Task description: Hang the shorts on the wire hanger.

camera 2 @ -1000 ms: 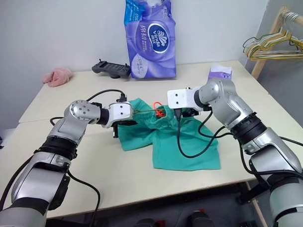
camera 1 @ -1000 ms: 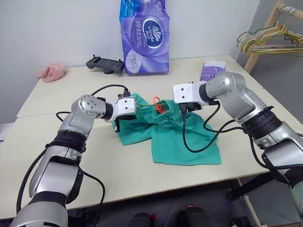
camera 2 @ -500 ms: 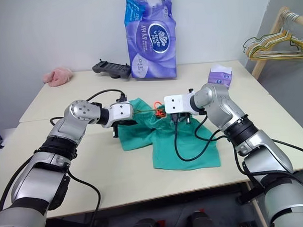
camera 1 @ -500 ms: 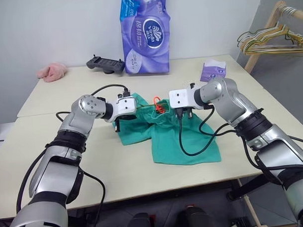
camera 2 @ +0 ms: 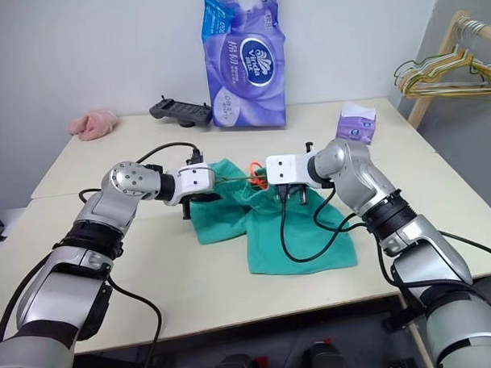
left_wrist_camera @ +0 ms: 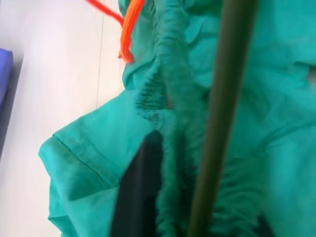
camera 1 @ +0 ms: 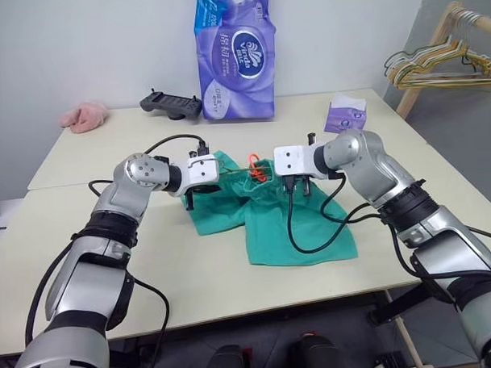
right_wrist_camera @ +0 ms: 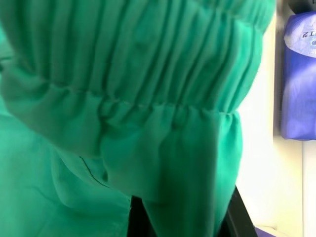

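The teal-green shorts lie crumpled in the middle of the table, with the gathered waistband raised toward both grippers. A thin olive-grey wire hanger runs along the waistband, seen as a fine line beside the orange tag. My left gripper is at the shorts' left end. Its fingers stand apart, with the wire and bunched waistband between them. My right gripper is at the waistband's right part, shut on a fold of the fabric.
A tall purple tissue pack, a black controller and a pink cloth sit along the table's back. A small purple packet lies back right. A wooden rack with pale hangers stands beyond the right edge. A black cable loops over the shorts.
My right forearm has swung a little lower and leftward, and its gripper now pinches the waistband. The left arm and the shorts stay where they were.
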